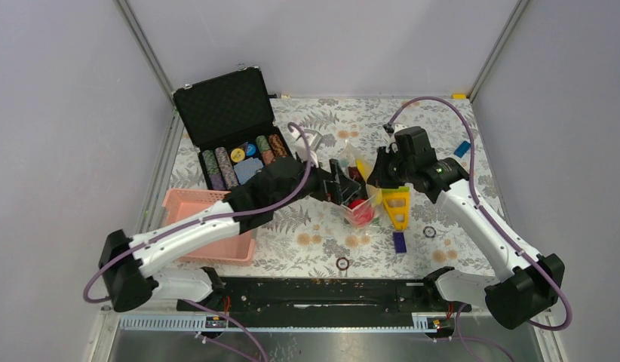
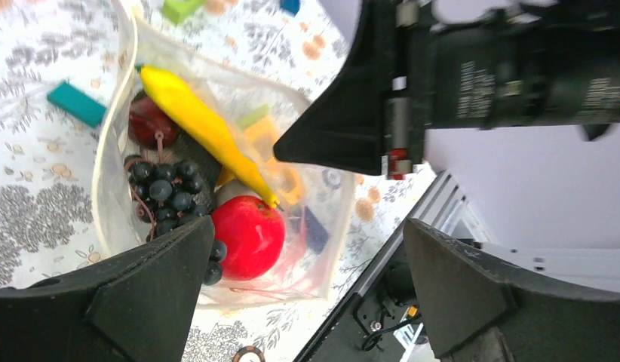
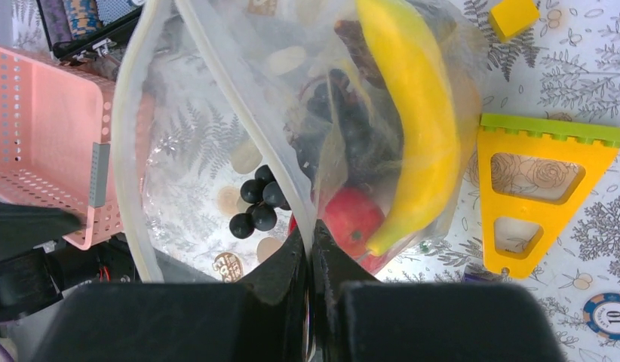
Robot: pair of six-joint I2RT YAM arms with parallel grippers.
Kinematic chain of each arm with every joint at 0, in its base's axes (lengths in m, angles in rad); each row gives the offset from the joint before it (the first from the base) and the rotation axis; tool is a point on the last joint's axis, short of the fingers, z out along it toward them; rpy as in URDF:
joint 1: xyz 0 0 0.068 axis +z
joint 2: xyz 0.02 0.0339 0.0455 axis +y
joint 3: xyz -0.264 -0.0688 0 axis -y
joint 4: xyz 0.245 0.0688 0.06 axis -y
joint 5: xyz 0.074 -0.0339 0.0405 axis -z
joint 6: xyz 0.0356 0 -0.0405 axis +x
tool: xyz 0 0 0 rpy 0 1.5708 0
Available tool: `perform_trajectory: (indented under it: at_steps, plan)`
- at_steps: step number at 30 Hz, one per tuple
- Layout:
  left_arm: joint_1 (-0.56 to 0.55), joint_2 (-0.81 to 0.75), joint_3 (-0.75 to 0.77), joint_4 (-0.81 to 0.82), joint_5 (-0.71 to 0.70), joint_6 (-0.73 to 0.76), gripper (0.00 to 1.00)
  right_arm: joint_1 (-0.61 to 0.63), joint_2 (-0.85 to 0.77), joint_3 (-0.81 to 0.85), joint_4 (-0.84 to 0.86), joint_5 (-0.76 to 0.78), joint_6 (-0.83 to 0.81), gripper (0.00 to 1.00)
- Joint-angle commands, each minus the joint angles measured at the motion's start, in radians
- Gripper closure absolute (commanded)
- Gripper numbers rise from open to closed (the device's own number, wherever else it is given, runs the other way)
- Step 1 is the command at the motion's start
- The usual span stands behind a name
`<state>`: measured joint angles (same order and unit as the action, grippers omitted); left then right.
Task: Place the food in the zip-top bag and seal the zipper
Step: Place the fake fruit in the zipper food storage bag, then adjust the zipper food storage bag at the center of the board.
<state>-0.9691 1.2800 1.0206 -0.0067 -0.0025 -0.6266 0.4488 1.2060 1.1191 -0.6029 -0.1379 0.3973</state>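
Right pincer (image 3: 311, 253) is closed on the zipper (image 3: 235, 98) of the zip-top bag (image 3: 179, 173), whose mouth is seen gaping; banana (image 3: 412, 113), red fruit (image 3: 352, 222) and grapes (image 3: 258, 204) are lodged inside. Left pincer (image 2: 307, 226), spread wide, is pointed at the bag straight ahead and is judged nearer the unpinched strip. Room on the floral worktop (image 1: 314, 241) is narrowed by a yellow triangular piece (image 3: 544, 188).
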Motion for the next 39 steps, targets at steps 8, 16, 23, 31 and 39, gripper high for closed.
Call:
perform_trajectory:
  at_steps: [8,16,23,31,39]
  plan:
    - [-0.004,-0.377,-0.168,-0.227,-0.332,0.015,0.01,-0.006,0.029,0.187,-0.048,-0.151,-0.197,1.00]
    - [-0.003,-0.593,-0.284,-0.465,-0.487,-0.091,0.01,-0.006,0.105,0.341,-0.146,-0.401,-0.466,1.00]
    - [-0.004,-0.612,-0.348,-0.358,-0.384,0.048,0.01,-0.006,0.205,0.481,-0.353,-0.651,-0.823,1.00]
    - [-0.005,-0.478,-0.351,-0.208,-0.072,0.239,0.01,-0.006,0.330,0.627,-0.679,-0.738,-1.237,1.00]
    - [-0.034,-0.370,-0.328,-0.063,0.100,0.348,0.01,-0.006,0.431,0.672,-0.678,-0.759,-1.164,1.00]
